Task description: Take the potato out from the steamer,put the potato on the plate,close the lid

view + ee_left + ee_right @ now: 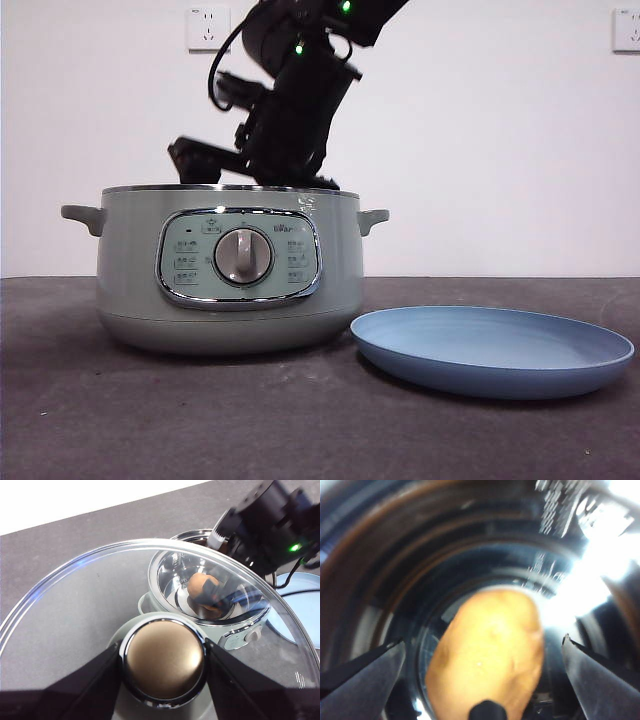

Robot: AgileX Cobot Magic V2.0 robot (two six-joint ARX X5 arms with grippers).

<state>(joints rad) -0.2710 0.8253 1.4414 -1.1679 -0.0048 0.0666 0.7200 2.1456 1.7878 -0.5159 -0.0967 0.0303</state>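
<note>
The pale green steamer (230, 270) stands uncovered on the table, with the light-blue plate (495, 350) beside it on the right. My right arm (295, 110) reaches down into the pot from above. In the right wrist view, my right gripper (483, 642) is open inside the steamer (395, 555), one jaw on each side of the orange-brown potato (487, 655) with a gap at both sides. My left gripper (162, 660) is shut on the knob of the glass lid (75, 605) and holds it above and away from the steamer (170, 580). Through the glass I see the potato (200, 585) and part of the plate (305, 582).
The dark table (300, 420) stretches in front of the pot and plate. A white wall behind carries two sockets (208, 28) (627, 30). The steamer's side handles (83, 216) stick out at rim height.
</note>
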